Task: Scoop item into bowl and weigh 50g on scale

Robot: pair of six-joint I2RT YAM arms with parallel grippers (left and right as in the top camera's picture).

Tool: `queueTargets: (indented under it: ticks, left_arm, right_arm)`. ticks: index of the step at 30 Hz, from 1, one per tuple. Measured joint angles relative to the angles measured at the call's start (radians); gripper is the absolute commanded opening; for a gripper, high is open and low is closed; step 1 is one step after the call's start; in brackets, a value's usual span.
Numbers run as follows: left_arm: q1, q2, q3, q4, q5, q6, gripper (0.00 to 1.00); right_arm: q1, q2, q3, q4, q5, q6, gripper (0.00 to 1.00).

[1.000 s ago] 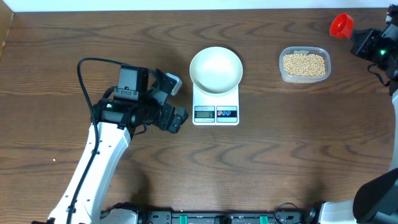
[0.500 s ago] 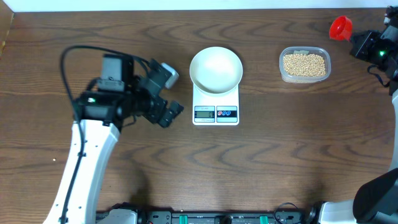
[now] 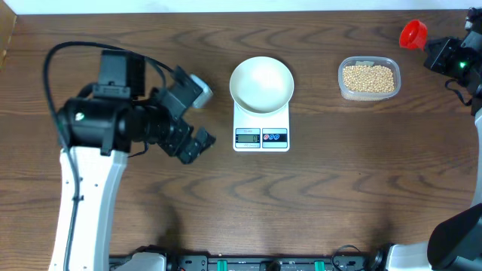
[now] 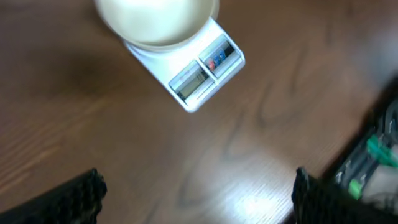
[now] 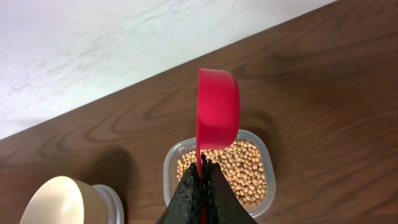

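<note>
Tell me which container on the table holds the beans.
The clear plastic tub right of the scale holds the beans; the white bowl on the scale is empty.

The dark wooden table (image 3: pixel 339 188) is carrying the scale (image 3: pixel 261 129) and, well apart, a clear tub (image 3: pixel 341 79), seemingly sitting flat.

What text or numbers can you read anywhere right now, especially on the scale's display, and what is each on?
Little can be read in any view.
The scale LCD display: 0 from overhead, but blurred in the left wrist view.
The buttons beside the display: any markings are too small to read.
The white bowl, clear tub of beans and red scoop: no print visible.
</note>
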Motion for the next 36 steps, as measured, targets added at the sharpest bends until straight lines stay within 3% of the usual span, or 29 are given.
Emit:
queueTargets:
  ticks: [6,13,19,36]
  left_arm:
    - [-0.063,0.098,0.000,0.000,-0.044,0.117,0.98]
    - [-0.065,0.163,-0.002,0.079,-0.066,0.148,0.98]
    - [-0.065,0.161,-0.002,0.147,-0.071,0.109,0.98]
    - [-0.065,0.161,-0.002,0.145,-0.062,0.013,0.98]
  right_arm:
    - [0.000,0.000,0.000,-0.029,0.001,0.000,0.01]
    - [0.000,0.000,0.000,-0.042,0.001,0.000,0.01]
    - [0.000,0.000,0.000,-0.043,0.002,0.000,0.01]
    - [0.000,0.000,0.000,-0.043,0.005,0.000,0.01]
